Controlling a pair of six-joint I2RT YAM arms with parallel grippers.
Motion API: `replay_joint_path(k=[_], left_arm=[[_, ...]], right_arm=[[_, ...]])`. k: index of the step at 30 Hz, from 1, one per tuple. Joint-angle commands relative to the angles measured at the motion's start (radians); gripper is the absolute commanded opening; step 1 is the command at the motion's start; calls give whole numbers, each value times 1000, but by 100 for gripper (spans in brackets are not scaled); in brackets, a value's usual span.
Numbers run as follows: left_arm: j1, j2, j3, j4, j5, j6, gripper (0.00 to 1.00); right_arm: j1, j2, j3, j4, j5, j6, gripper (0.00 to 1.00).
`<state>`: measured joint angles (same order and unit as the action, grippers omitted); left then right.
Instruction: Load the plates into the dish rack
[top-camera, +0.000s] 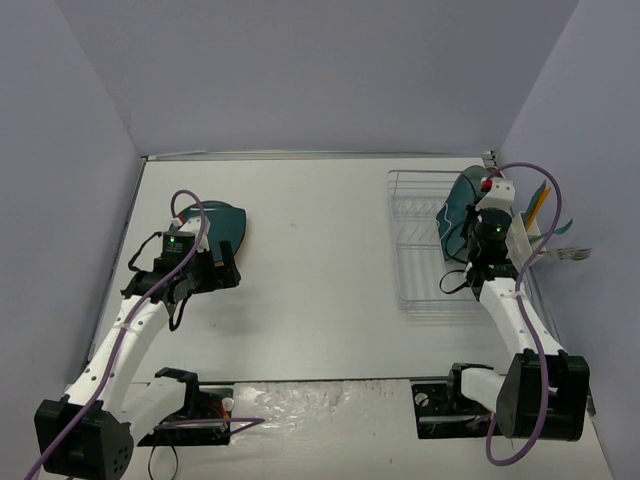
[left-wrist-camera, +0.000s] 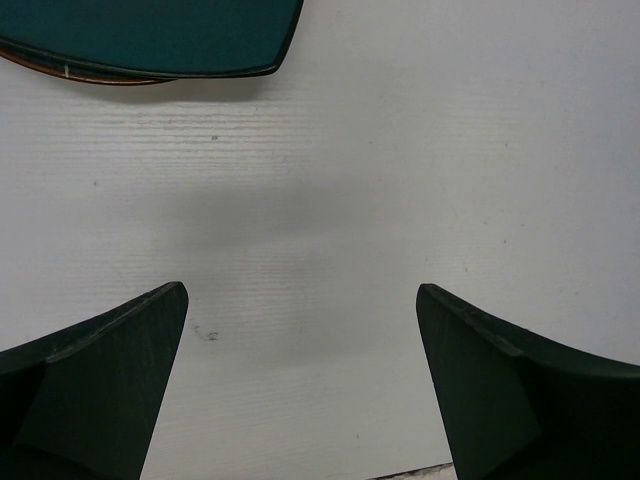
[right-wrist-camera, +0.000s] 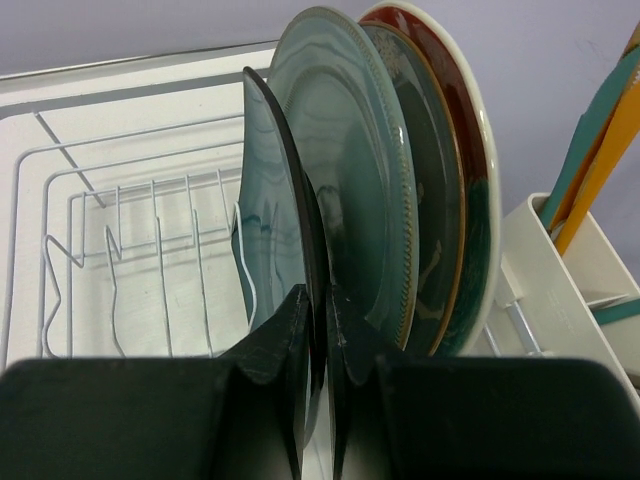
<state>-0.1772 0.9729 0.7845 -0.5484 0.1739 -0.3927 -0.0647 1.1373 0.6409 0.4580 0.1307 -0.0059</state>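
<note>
Right tool (right-wrist-camera: 320, 300) pinches the dark teal plate (right-wrist-camera: 265, 200) upright in the dish rack (top-camera: 415, 250); left tool (left-wrist-camera: 302, 290) gapes wide, empty.

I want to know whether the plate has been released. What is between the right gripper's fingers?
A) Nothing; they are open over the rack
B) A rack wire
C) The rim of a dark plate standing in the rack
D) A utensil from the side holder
C: the right wrist view shows the right gripper shut on the edge of the dark plate, which stands in the dish rack.
</note>
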Motion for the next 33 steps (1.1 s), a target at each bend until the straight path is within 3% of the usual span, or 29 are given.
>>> replay_joint_path(k=[1,14,25,33], left_arm=[[-1,3,38,43,-7,25,97],[-2,-5,36,39,-14,25,97],[-2,-11,35,36,-30,25,97],[-2,-11,35,39,-36,26,97]], right_arm=[[24,-12,-76,-11,31,101,0],[59,-14,-67,102,180,48,0],[111,76,-79,247,295,56,0],[144,112,-148,307,305,87,0]])
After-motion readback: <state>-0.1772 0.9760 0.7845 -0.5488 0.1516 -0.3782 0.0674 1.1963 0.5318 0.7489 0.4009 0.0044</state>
